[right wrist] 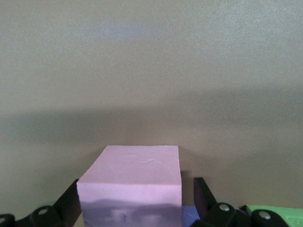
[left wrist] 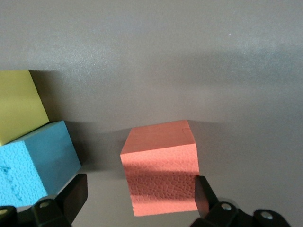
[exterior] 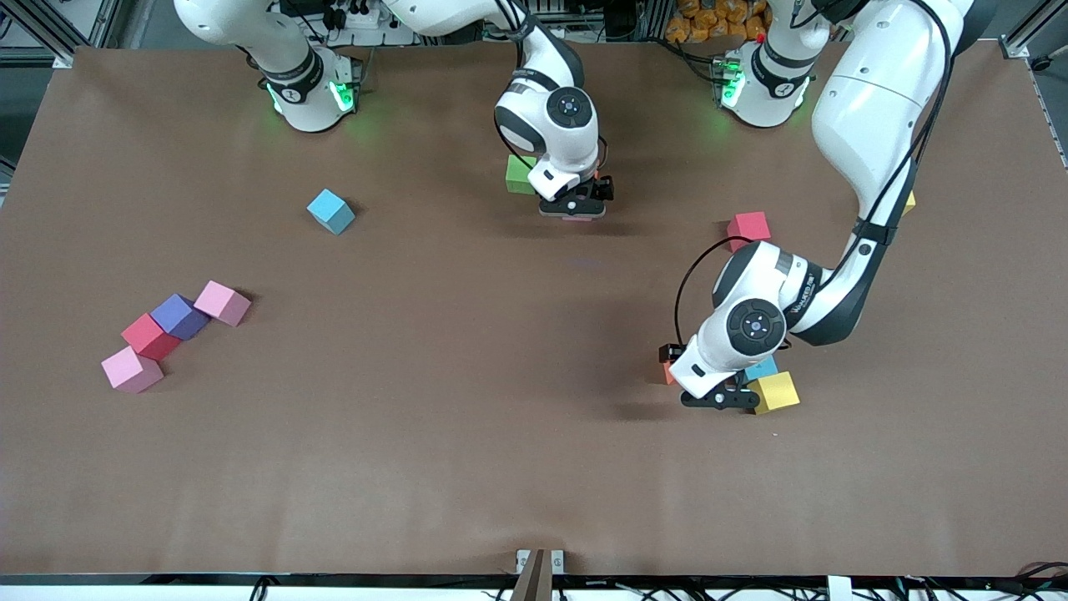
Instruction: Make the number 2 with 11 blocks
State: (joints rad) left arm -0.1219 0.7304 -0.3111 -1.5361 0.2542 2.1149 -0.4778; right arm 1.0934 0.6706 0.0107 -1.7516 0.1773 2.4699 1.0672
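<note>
Item one: your right claw [exterior: 572, 213] is sitting low over the middle of the worktop [exterior: 501, 434], toward the robots' bases. Its fingers [right wrist: 202, 191] are standing apart on either side of a pink block [right wrist: 135, 182], with narrow gaps showing, so they are not squeezing it. A green block [exterior: 519, 174] is lying just beside it, partly hidden by the wrist.

Item two: your left claw [exterior: 717, 399] is hanging low toward the left arm's end. It is spread wide around an orange block [left wrist: 161, 165]; its fingers [left wrist: 203, 194] are not pressing the block. A light blue block [left wrist: 38, 165] and a yellow block [exterior: 776, 392] are crowding close beside that claw, touching one another.

Item three: a red block [exterior: 748, 227] is lying alone, farther from the front camera than that cluster.

Item four: toward the right arm's end, a second light blue block [exterior: 330, 211] is lying alone. Nearer the front camera, you are looking at a chain of four: pink [exterior: 223, 302], purple [exterior: 178, 316], red [exterior: 150, 335], pink [exterior: 132, 369].
</note>
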